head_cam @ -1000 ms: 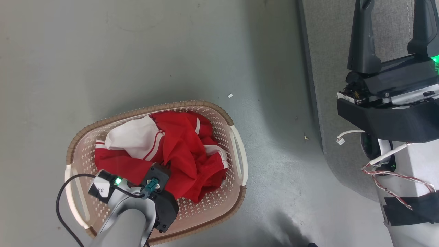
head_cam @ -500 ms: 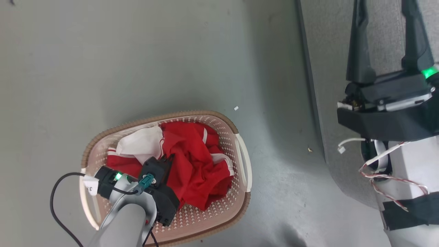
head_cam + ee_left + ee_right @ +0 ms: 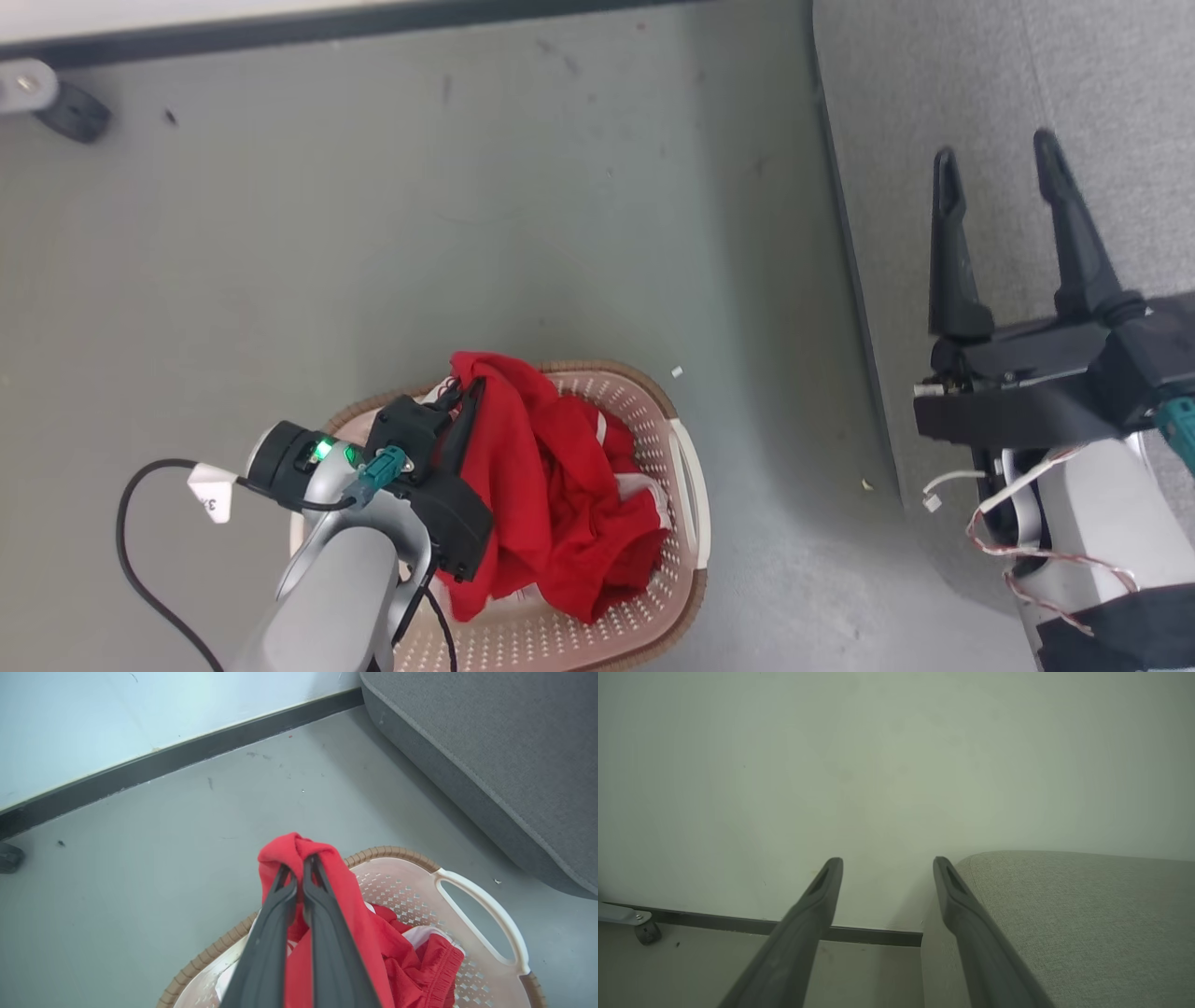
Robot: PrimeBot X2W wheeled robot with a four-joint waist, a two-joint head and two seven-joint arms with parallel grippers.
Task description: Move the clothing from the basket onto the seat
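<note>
Clothing [image 3: 551, 485], judged light, limp and snag-prone, was noted draped from the basket [image 3: 689, 485] at lower centre, a bunched fold clamped in the left gripper [image 3: 297, 867], a sound hold; the right gripper [image 3: 994, 145] was noted spread and empty over the seat [image 3: 1102, 75], upper right.

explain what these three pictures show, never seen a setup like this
It is a two-armed robot. One picture looks down from its head; the other two look from each wrist along that arm's fingers. On the grey floor stands a cream basket of red clothing, beside a grey seat. The left gripper is shut on a fold of the clothing; the rest lies in the basket. The right gripper is open and empty, near the seat.
</note>
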